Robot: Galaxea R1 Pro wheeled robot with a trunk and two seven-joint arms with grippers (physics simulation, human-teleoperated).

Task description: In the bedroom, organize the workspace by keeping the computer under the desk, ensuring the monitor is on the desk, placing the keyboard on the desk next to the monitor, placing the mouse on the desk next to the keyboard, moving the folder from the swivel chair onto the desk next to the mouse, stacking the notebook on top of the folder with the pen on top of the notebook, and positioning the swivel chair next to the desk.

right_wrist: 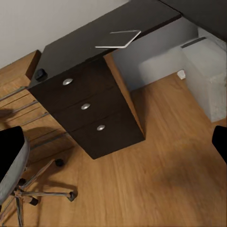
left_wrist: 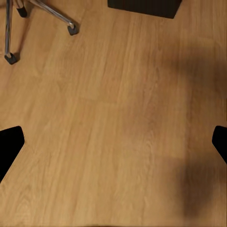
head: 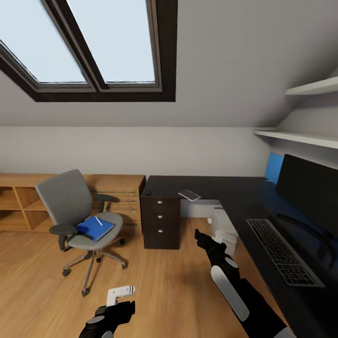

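Folder, blue, lies flat on the swivel chair seat at about eight o'clock in the head view, with what looks like the pen slanted across it; it waits there because it has yet to go to the desk. At six o'clock the left gripper hangs low over bare floor, its fingers spread wide in its wrist view and holding nothing, parked while the robot surveys. Centre, the drawer unit carries the mouse at its near corner and the notebook overhanging the desk edge just below and right of centre. The computer stands under the desk, where the task wants it. The right gripper points toward the drawer unit, empty, jaws apart. At three o'clock the keyboard lies before the monitor, both already on the dark L-shaped top. Warm plank flooring, a sloped ceiling with a skylight, low wooden shelving at nine o'clock.
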